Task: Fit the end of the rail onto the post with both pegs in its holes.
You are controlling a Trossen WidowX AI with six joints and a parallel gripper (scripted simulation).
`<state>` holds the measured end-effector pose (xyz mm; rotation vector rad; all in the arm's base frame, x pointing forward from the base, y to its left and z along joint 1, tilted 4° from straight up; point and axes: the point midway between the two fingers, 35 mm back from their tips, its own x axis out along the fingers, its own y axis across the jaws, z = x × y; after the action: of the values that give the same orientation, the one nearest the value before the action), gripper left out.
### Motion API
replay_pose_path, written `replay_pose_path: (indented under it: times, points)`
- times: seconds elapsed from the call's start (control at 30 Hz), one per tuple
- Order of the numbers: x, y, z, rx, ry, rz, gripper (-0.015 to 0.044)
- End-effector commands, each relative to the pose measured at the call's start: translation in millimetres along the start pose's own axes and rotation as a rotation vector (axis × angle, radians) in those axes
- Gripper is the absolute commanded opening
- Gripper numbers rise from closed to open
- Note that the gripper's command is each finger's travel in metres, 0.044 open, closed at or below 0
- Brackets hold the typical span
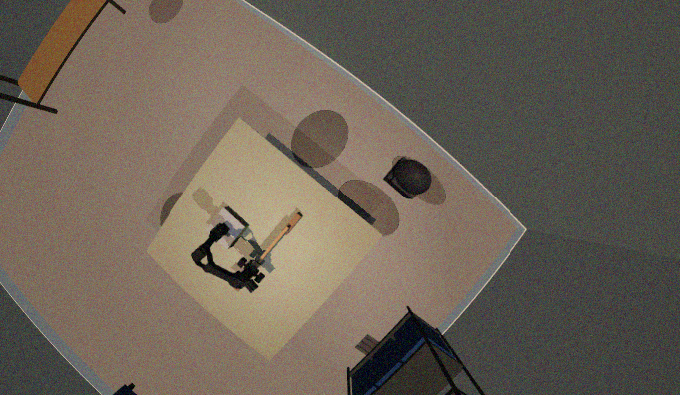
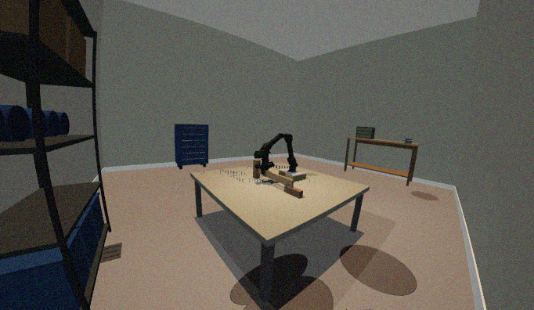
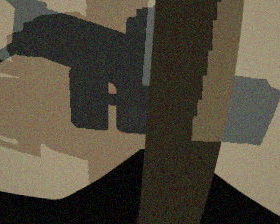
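Note:
The wooden rail [image 1: 275, 244] [image 2: 280, 178] [image 3: 178, 100] runs from my gripper [image 1: 259, 261] [image 2: 265, 171] [image 3: 163, 159] to the low footboard block [image 1: 295, 219] [image 2: 294, 191]. My gripper is shut on the rail near its near end, which is above the table. The far end is at the block's bracket; how it sits there is too small to tell. The short wooden post [image 2: 256, 172] stands upright beside the gripper in the exterior view. The gripper hides the near end, so the pegs, holes and any gap at the post cannot be seen. Exact levelness is unclear.
The arm's pale base plate [image 1: 230, 219] [image 2: 297, 175] lies beside the rail on the table [image 1: 308, 279] [image 2: 261, 219]. The arm arches from it to the post. Shadows of the arm and rail fall on the table. A shelf, cabinet and bench stand away from the table.

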<state>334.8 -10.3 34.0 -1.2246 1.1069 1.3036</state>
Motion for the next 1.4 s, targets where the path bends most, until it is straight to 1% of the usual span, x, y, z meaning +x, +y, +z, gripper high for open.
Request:
replay_pose_path:
  times: [0.0, 1.37]
  points:
    - [-1, -1, -3, -0.003, 0.003, -0.005, 0.0]
    - [-2, -1, -16, -0.003, 0.004, -0.005, 0.0]
